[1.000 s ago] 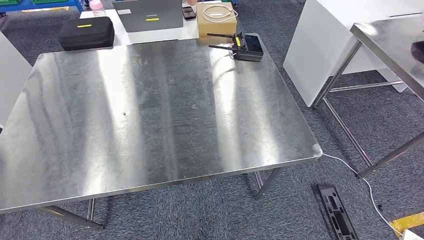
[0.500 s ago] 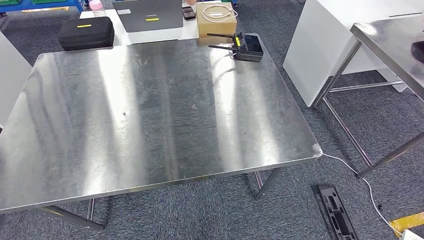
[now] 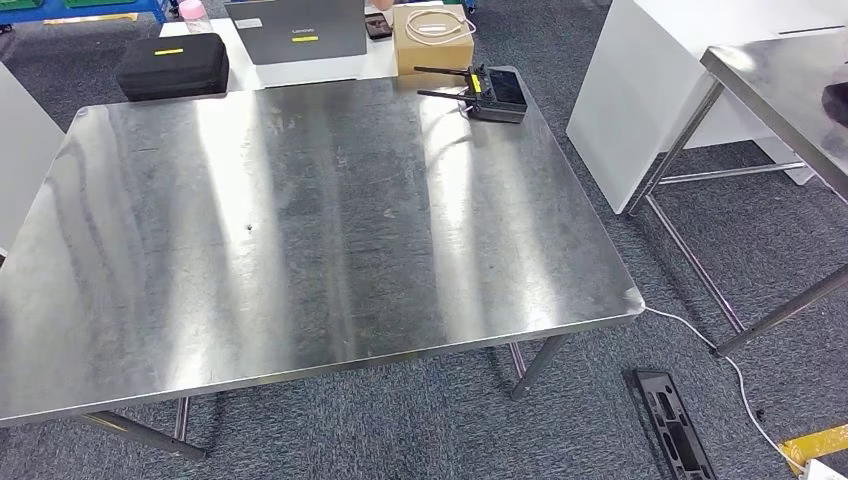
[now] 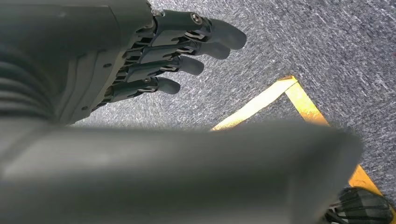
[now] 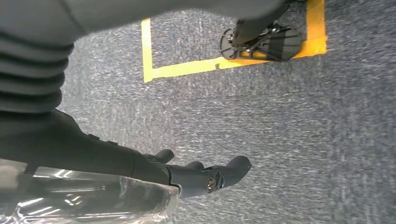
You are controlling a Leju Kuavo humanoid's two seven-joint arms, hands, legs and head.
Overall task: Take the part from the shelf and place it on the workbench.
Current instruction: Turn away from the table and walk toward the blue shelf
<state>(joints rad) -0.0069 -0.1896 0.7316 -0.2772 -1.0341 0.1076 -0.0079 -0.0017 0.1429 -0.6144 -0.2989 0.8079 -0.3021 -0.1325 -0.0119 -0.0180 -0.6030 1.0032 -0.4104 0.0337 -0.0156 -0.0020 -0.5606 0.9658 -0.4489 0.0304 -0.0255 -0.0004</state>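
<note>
1. Robot hand, right (image 5: pixel 140 175): it hung over the grey carpet (image 5: pixel 289 140) and was open, holding nothing, with clear wrapping (image 5: pixel 88 198) on the hand itself and the dark fingers (image 5: pixel 219 175) stretched out past it.
2. Robot hand, left (image 4: pixel 154 51): it was released, fingers extended and slightly apart, holding nothing, above the carpet near a yellow floor marking (image 4: pixel 289 95).
3. Hold, as a judgement: no part appeared to be carried at the robot's side for transport to the desk (image 3: pixel 300 220).
4. Placement was not yet done; the desk carried a black controller (image 3: pixel 490 92) at its far edge, well apart from both robot hands.
</note>
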